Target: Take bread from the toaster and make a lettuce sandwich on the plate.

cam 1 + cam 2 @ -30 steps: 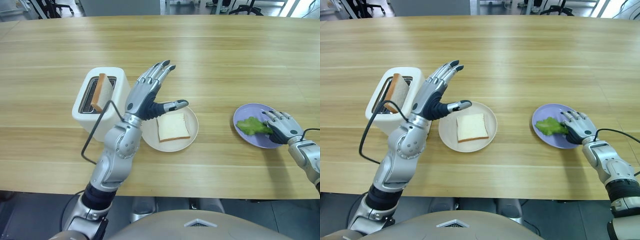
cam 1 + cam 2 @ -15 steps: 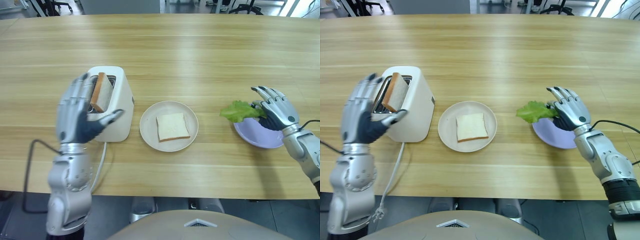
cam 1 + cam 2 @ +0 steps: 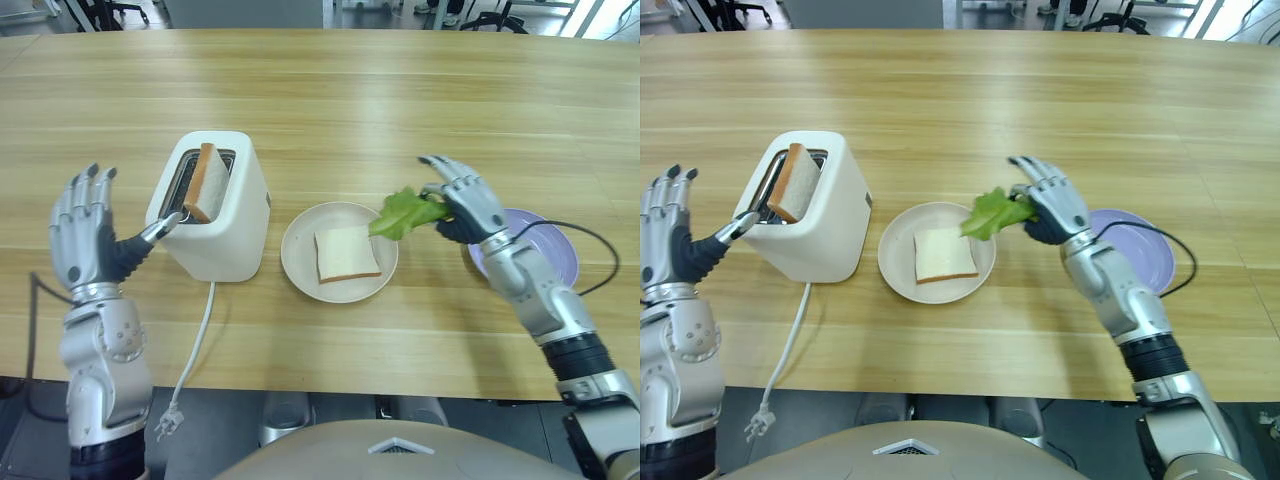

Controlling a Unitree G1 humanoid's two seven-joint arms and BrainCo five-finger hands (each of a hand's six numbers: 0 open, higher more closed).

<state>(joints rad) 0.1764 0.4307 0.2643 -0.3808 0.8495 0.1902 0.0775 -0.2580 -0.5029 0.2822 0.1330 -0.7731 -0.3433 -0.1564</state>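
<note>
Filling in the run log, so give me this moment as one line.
left hand: open, beside toaster | right hand: holding lettuce at plate edge | bread slice: on plate | second slice: in toaster

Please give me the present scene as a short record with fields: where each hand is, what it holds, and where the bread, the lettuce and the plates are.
Left hand: open, raised beside the toaster, holding nothing
Right hand: shut on the lettuce leaf
Lettuce leaf: in the air over the right rim of the cream plate, not on the bread
First slice: flat on the cream plate
Second slice: standing in the toaster slot
Purple plate: right of the cream plate, partly hidden by the right forearm
</note>
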